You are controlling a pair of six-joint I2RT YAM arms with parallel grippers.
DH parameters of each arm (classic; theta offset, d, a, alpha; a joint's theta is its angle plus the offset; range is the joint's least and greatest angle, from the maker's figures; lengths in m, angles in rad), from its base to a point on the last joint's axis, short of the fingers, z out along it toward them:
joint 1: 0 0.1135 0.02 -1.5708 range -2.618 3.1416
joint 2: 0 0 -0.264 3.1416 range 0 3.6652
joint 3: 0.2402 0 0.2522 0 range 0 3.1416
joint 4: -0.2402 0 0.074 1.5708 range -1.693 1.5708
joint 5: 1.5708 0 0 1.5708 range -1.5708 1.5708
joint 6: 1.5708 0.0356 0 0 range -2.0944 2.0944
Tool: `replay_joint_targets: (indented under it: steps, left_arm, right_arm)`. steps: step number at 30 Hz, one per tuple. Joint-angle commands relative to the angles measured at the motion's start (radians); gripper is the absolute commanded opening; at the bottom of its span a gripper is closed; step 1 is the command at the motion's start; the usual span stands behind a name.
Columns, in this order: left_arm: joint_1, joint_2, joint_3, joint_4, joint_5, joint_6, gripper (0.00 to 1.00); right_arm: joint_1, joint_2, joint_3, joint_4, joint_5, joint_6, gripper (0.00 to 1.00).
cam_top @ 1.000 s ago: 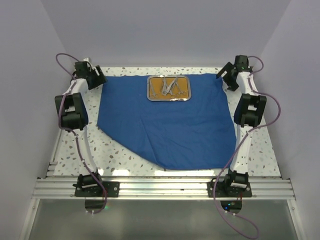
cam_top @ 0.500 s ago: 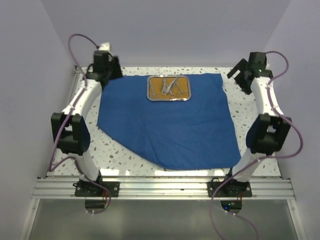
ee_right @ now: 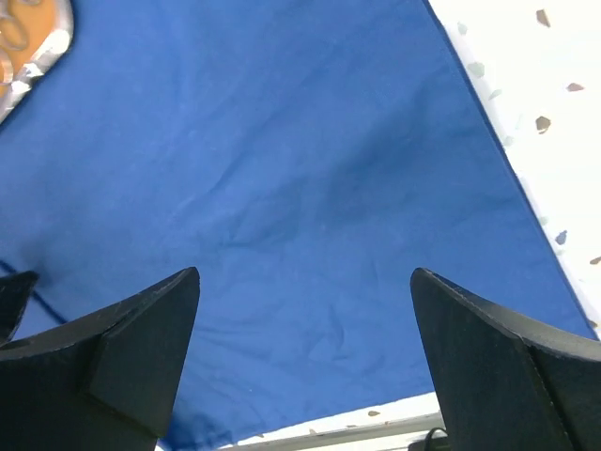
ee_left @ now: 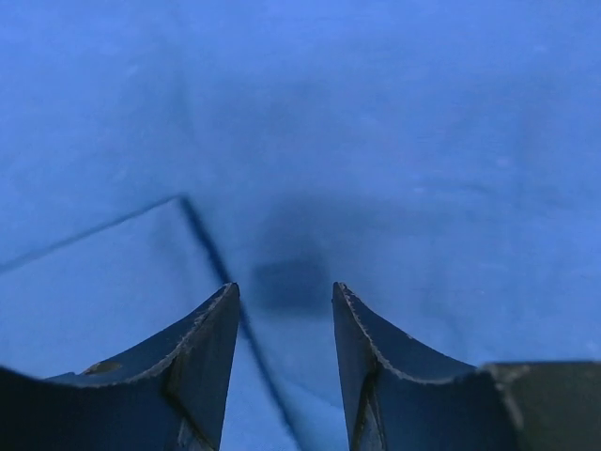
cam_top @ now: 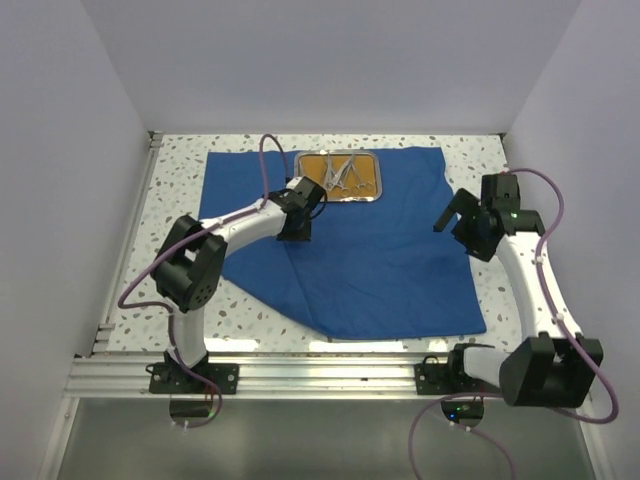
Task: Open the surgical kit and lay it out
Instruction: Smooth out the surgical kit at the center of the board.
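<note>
The royal-blue cloth wrap [cam_top: 380, 260] lies spread flat on the speckled table. The steel tray [cam_top: 379, 178] with an orange-brown inside sits on the cloth's far middle and holds several thin silver instruments [cam_top: 342, 172]. My left gripper [cam_top: 295, 236] points down at the cloth just in front of the tray. In the left wrist view its jaws [ee_left: 286, 293] stand a little apart, empty, close over the cloth [ee_left: 394, 141] beside a dark crease [ee_left: 202, 235]. My right gripper [cam_top: 452, 228] hovers at the cloth's right edge, wide open and empty [ee_right: 305, 272]. A tray corner [ee_right: 33, 47] shows there.
White speckled table [cam_top: 170, 190] shows left, right [ee_right: 554, 113] and in front of the cloth. The cloth's near-left corner is cut off diagonally. An aluminium rail [cam_top: 330, 375] runs along the near edge, and white walls close in the sides and back.
Both arms swung in from the cloth's far corners. The left gripper came across to the cloth's middle near the tray. The right gripper moved nearer along the cloth's right edge.
</note>
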Motion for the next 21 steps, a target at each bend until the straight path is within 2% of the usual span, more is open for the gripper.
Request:
replay_joint_targets:
  steps: [1,7,21]
  left_arm:
    - [-0.017,-0.021,0.032,-0.073,-0.134,-0.117,0.47]
    - [-0.049,-0.058,-0.017,-0.092,-0.186,-0.157,0.45]
    - [-0.052,-0.045,-0.104,-0.113,-0.223,-0.194,0.41]
  right_arm:
    - [0.010,-0.094,-0.005,-0.080,-0.008,-0.050,0.99]
    - [0.013,-0.128,-0.054,-0.072,-0.049,-0.033,0.99]
    - [0.015,-0.080,-0.023,-0.061,-0.066,-0.053,0.99]
